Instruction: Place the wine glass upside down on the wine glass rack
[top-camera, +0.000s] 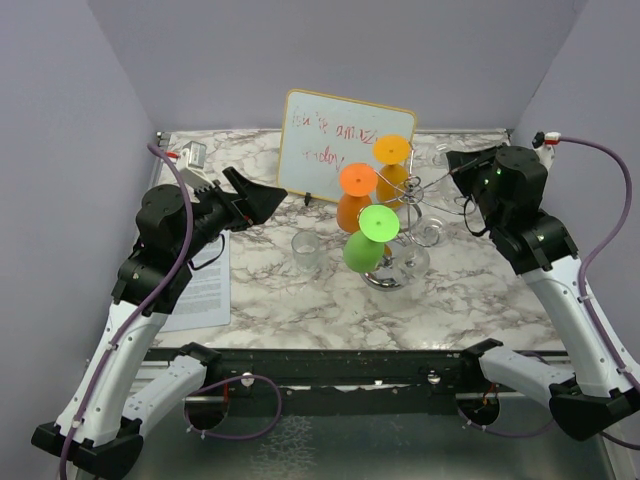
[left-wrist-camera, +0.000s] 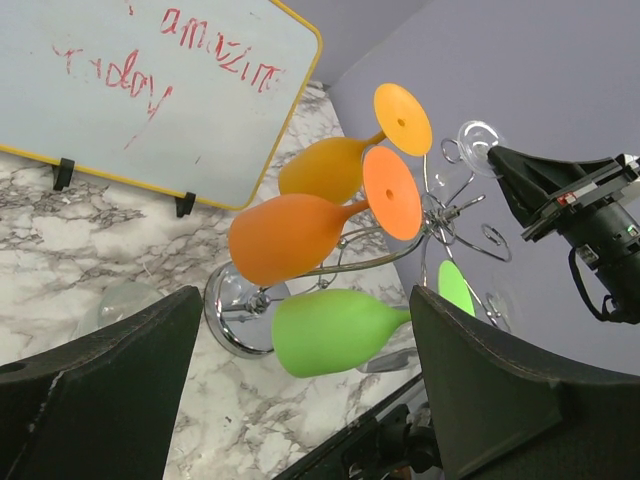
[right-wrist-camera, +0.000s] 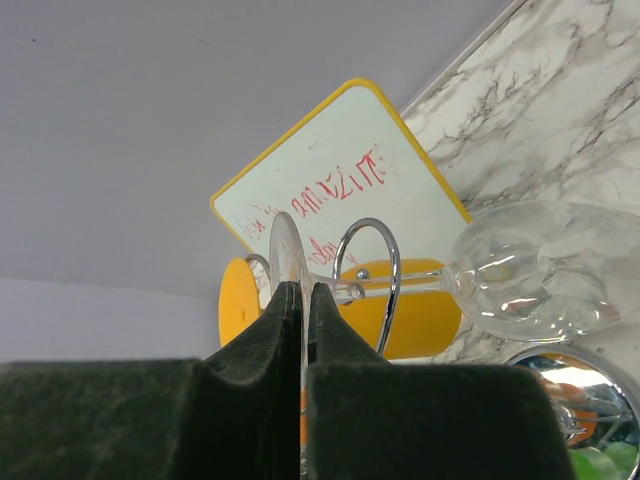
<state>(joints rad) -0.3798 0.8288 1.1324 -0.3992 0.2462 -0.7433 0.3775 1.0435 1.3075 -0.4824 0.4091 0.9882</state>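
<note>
Right gripper (right-wrist-camera: 302, 292) pinched the clear wine glass (right-wrist-camera: 530, 268) by its foot, stem upright through a scroll of the silver wire rack (top-camera: 410, 266) (left gripper (top-camera: 262, 197) gaped, empty).

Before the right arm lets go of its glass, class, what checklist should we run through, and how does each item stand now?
1. Right gripper shut on the foot of the clear wine glass: ok.
2. Stem lodged in a curled arm of the wine glass rack: cannot tell; the right wrist view only shows it crossing a loop.
3. Left gripper open and off the rack: ok.
4. Amber glass, orange glass and green glass hanging on the rack: ok.
5. Second clear glass on the table, apart from the rack's base: ok.
</note>
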